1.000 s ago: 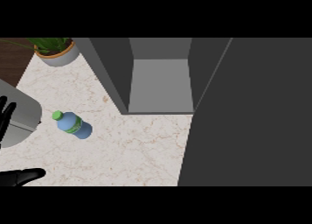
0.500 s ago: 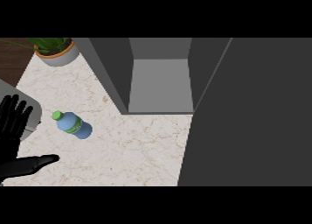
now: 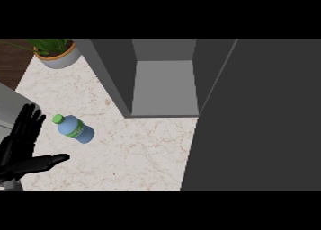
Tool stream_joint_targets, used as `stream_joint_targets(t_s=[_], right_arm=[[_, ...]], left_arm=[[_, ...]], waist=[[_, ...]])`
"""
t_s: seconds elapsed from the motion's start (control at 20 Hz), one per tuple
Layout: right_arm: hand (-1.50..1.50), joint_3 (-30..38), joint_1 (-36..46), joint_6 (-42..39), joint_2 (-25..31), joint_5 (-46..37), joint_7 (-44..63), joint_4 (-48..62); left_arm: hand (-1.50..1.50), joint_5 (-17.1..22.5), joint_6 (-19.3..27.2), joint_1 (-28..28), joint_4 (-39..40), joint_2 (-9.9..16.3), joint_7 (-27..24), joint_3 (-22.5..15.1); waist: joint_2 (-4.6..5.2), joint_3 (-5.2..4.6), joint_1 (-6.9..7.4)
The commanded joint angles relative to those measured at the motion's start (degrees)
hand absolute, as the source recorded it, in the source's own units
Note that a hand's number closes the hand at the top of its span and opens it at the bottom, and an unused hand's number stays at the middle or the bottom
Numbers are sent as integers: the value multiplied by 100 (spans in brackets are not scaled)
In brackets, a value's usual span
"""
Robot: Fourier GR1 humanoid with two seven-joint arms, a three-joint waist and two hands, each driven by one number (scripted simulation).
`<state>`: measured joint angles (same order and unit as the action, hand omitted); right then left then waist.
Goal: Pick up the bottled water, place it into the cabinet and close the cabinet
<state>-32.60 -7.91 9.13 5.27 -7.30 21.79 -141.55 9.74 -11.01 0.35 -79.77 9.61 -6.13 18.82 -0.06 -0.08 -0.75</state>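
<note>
A blue water bottle (image 3: pixel 76 129) with a green cap and green label stands upright on the marble counter (image 3: pixel 136 152). My left hand (image 3: pixel 18 150) is open at the lower left, fingers straight and pointing up, thumb stretched out to the right. Its fingertips are just left of the bottle and apart from it. The grey cabinet (image 3: pixel 164 85) stands open behind the bottle, with nothing visible on its shelf. Its dark door (image 3: pixel 269 117) is swung out and fills the right side. My right hand does not show.
A potted green plant (image 3: pixel 56 51) sits at the back left corner of the counter. A grey surface (image 3: pixel 0 101) borders the counter at the left edge. The open door blocks the right side of the counter.
My left hand has risen from the lower left edge up and to the right, closer to the bottle, with its thumb spreading out. The bottle and cabinet have not moved.
</note>
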Motion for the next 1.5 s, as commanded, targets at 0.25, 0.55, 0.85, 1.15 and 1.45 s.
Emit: stream_joint_targets(t_s=[0.25, 0.55, 0.85, 1.15, 1.45], right_arm=[[-150, -366, -29, 248, 203, -874, 190, -420], [-150, -213, 92, 235, 440, -667, 349, -635], [-150, -115, -108, 379, 513, -472, 9, -463], [-150, 163, 468, 375, 504, -335, 748, -737], [-150, -233, -62, 438, 681, -513, 299, -803]], left_arm=[[-150, -148, -468, -485, 2167, 281, -1382, 220], [-150, -372, -344, -1041, 3425, 158, -2333, 205], [-150, -480, -389, -1784, 4879, 523, -3188, 406], [-150, -451, -281, -2074, 5822, 454, -3953, 562], [-150, -340, -439, -2596, 6273, 627, -4106, 667]], waist=[[-1, -2, -9], [4, -1, -16], [18, -3, -49], [29, -11, -40], [18, -6, -66]])
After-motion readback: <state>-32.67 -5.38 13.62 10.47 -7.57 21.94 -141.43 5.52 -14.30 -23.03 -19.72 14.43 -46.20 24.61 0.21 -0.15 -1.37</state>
